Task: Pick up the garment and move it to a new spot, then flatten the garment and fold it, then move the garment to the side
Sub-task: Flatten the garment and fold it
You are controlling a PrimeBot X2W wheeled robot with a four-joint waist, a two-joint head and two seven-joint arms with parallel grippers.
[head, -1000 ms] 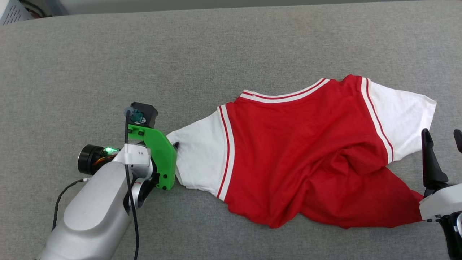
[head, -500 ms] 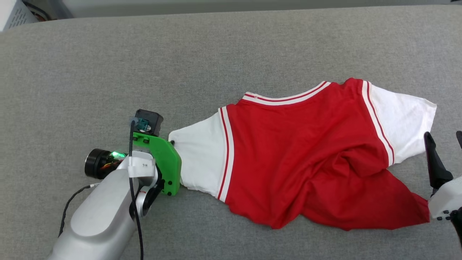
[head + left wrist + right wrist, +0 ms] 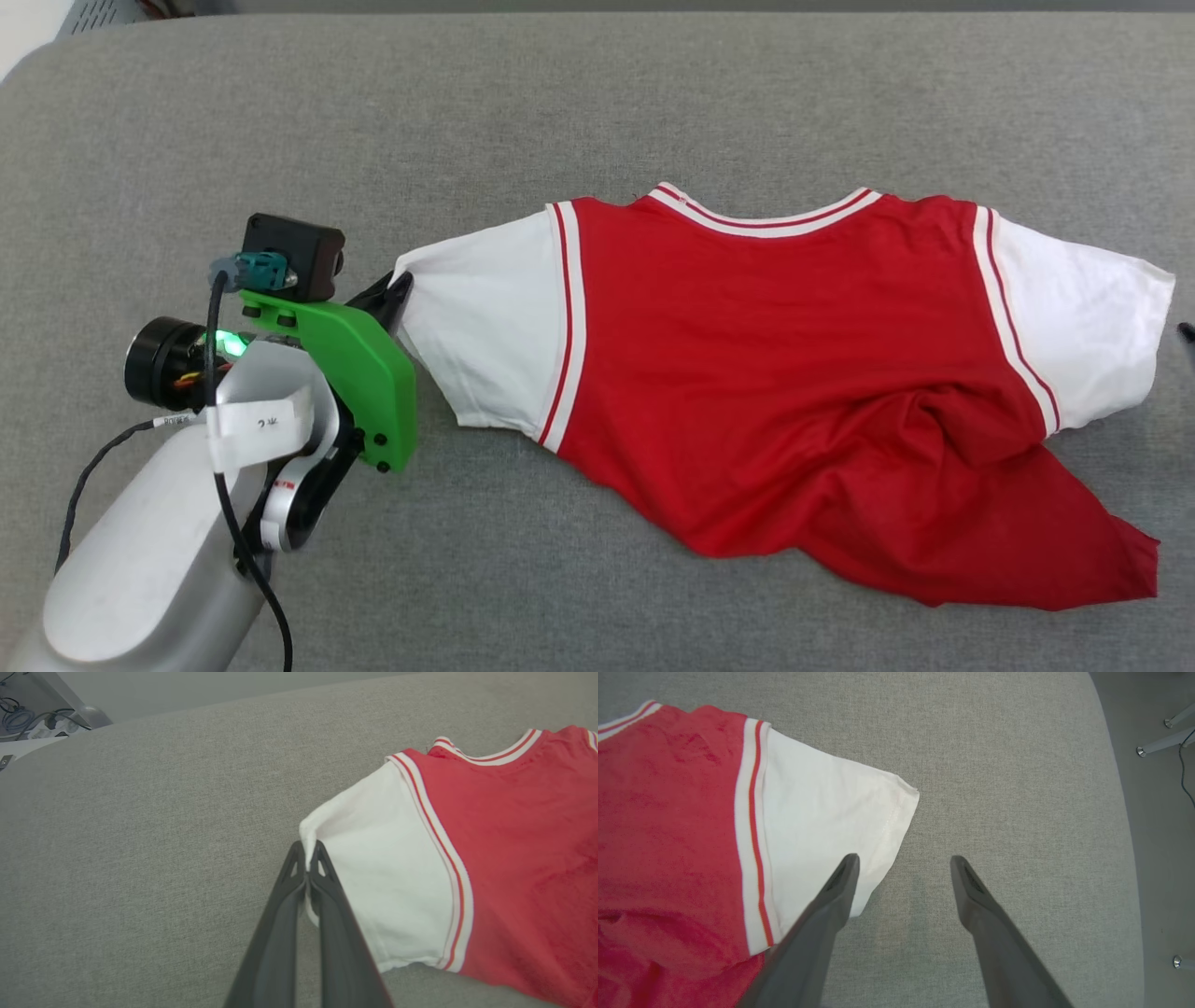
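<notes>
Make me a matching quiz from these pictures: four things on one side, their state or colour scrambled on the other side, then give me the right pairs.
Column one
1. left gripper
2. right gripper
3. neckline trim
4. garment, lower half

Column two
A. red and white stripes
B. open, holding nothing
C. rumpled red cloth
D. shut on the edge of a white sleeve

Pairs: 1-D, 2-B, 3-A, 4-C

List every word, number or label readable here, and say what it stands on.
"2", then a blurred mark: on the white tag wrapped around the left arm.
Red print on the wrist ring: too small to read.
On the garment: no lettering on the side showing.
</notes>
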